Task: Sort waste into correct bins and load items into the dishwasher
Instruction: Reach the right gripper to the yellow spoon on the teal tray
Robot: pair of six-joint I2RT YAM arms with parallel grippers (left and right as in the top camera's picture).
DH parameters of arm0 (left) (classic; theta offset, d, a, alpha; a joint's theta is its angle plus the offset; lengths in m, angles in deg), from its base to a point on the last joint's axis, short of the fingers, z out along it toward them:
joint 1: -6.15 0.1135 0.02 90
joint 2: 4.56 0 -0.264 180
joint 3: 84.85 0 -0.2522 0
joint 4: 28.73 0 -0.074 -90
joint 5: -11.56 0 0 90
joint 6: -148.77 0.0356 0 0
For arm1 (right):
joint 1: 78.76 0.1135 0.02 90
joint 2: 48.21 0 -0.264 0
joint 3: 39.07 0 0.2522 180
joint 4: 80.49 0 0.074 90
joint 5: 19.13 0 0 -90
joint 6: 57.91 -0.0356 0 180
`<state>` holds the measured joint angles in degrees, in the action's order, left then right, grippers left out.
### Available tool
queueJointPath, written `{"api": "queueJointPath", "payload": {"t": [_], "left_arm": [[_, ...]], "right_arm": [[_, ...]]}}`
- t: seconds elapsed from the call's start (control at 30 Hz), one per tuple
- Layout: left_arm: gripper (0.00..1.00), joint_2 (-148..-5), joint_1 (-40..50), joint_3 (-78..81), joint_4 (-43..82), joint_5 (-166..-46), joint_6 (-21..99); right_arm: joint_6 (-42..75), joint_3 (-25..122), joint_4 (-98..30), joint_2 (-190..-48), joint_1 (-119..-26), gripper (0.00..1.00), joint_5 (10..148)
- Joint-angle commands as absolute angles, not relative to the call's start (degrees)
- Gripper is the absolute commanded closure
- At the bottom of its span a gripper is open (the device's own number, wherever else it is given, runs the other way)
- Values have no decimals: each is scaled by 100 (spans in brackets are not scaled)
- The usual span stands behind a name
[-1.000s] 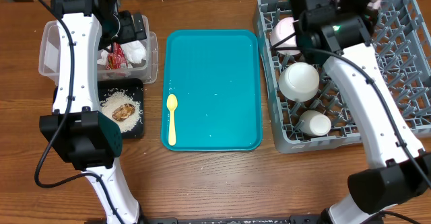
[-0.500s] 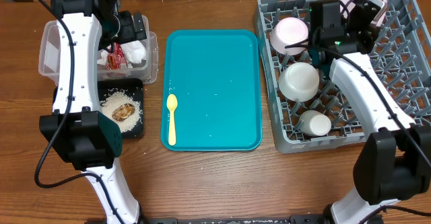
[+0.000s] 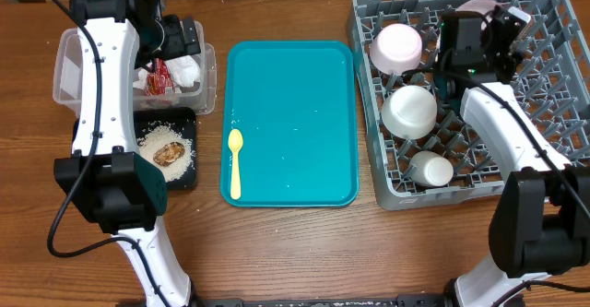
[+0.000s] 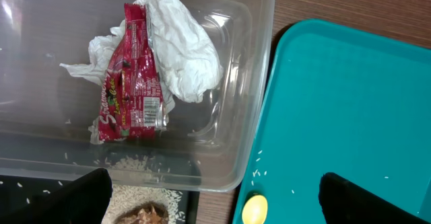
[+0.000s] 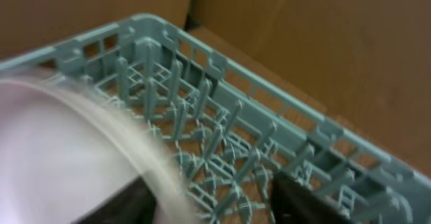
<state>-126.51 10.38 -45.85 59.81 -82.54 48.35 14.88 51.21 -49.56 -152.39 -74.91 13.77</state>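
The spoon lay on the teal tray, left of the table's middle, its long axis running near-to-far. The left claw was nearer, hanging wide open over the tub. The right claw – fingers parted at the plate – sat in the rack. Bare tray lay to the spoon's right.

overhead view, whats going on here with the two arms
Two robot arms are clearing up. The right gripper stands open beside the pink plate in the grey dish rack, which also holds two bowls and a cup. The left gripper hangs open over the clear tub holding the wrapper and paper. The yellow spoon lies on the teal tray.
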Motion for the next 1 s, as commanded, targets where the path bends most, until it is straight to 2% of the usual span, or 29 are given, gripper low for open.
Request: {"api": "queueJointPath", "payload": {"t": [0.0, 0.23, 0.37, 0.43, 0.5, 0.6, 0.8, 0.97], "left_arm": [[0, -12467, 1025, -4723, 5977, -8293, 4780], [0, -12467, 1025, -4723, 5977, -8291, 4780], [0, -12467, 1025, -4723, 5977, -8291, 4780], [0, -12467, 1025, -4723, 5977, -8291, 4780], [0, -12467, 1025, -4723, 5977, -8291, 4780], [0, -12467, 1025, -4723, 5977, -8291, 4780], [0, -12467, 1025, -4723, 5977, -8291, 4780], [0, -12467, 1025, -4723, 5977, -8291, 4780]], "right_arm": [[2169, 5131, -5184, -15169, -7314, 37, 1373], [2169, 5131, -5039, -14561, -6977, 37, 1876], [2163, 5131, -4336, -13943, -6424, 37, 3401], [2047, 5131, -3914, -13661, -5980, 37, 4975], [1575, 5131, -3715, -13578, -5578, 40, 6273], [906, 5125, -3682, -13805, -4883, 41, 7263], [257, 5125, -4049, -14843, -3777, 46, 7316], [73, 5125, -4423, -15542, -3412, 53, 7318]]}}
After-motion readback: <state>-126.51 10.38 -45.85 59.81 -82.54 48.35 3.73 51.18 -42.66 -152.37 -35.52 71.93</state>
